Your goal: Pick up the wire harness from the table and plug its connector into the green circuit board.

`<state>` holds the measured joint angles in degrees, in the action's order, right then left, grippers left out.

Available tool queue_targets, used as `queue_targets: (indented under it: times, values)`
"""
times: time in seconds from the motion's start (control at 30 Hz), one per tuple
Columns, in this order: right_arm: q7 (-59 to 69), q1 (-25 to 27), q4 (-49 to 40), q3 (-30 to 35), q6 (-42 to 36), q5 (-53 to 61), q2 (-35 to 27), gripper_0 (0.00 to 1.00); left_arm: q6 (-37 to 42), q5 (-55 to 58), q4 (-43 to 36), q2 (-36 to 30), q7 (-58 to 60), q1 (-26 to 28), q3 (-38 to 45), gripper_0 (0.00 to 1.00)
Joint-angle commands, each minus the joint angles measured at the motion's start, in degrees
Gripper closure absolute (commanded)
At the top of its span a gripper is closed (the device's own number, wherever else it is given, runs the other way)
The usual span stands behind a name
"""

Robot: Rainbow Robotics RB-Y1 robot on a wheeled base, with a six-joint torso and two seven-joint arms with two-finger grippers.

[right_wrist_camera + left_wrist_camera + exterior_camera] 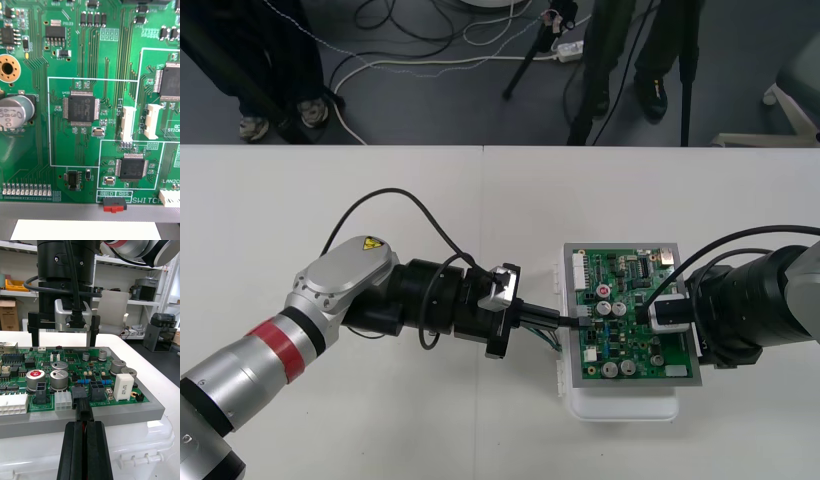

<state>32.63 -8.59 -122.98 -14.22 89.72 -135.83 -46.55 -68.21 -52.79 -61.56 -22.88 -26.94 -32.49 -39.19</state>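
The green circuit board (630,330) lies on its white base (625,405) at the right of the table. My left gripper (570,318) reaches the board's left edge. In the left wrist view the left gripper (83,424) is shut on the harness, with a red wire between the fingers. The small black plug (83,408) sticks out ahead of them, its tip in a black header (79,392) at the board's edge (112,414). My right gripper (660,312) hangs over the board's right edge. Seen from the left wrist, the right gripper (63,343) has its fingers wide apart, holding nothing.
Tall capacitors (59,379), a white relay block (123,386) and white headers (63,400) crowd the board beside the plug. The right wrist view looks straight down on chips and white sockets (127,123). Bare table lies left and behind the board.
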Motion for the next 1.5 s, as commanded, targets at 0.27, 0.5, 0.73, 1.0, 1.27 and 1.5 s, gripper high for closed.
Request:
queue_targets:
  times: [0.27, 0.5, 0.73, 1.0, 1.27, 1.5]
  values:
    - [2.2, -1.6, -0.4, -1.0, 0.3, -0.2, 0.7, 0.0, 1.4, 1.8, -0.6, 2.0, 3.1, -2.5, -1.2, 1.0]
    - [1.9, -1.6, -0.4, -1.1, 0.3, 0.0, 0.7, 0.0, 1.3, 2.3, -0.7, 2.0, 2.5, -2.5, -1.2, 1.0]
    - [1.9, -1.6, -0.4, -1.1, 0.3, 0.2, 0.7, 0.0, 1.4, 2.6, -0.7, 2.3, 1.6, -2.5, -1.2, 1.0]
    - [1.8, -1.6, -0.4, -1.0, 0.3, 0.6, 0.7, 0.0, 1.4, 2.7, -1.3, 2.4, 0.2, -2.5, -1.2, 1.0]
    - [2.2, -1.6, -0.4, -1.0, 0.3, 1.2, 0.7, 0.0, 1.4, 2.5, -1.5, 2.8, -0.6, -2.3, -1.2, 1.0]
    - [2.2, -1.7, -0.4, -1.1, 0.3, 1.8, 0.7, 0.0, 1.5, 1.4, -1.5, 3.3, -0.7, -1.6, -1.2, 1.0]
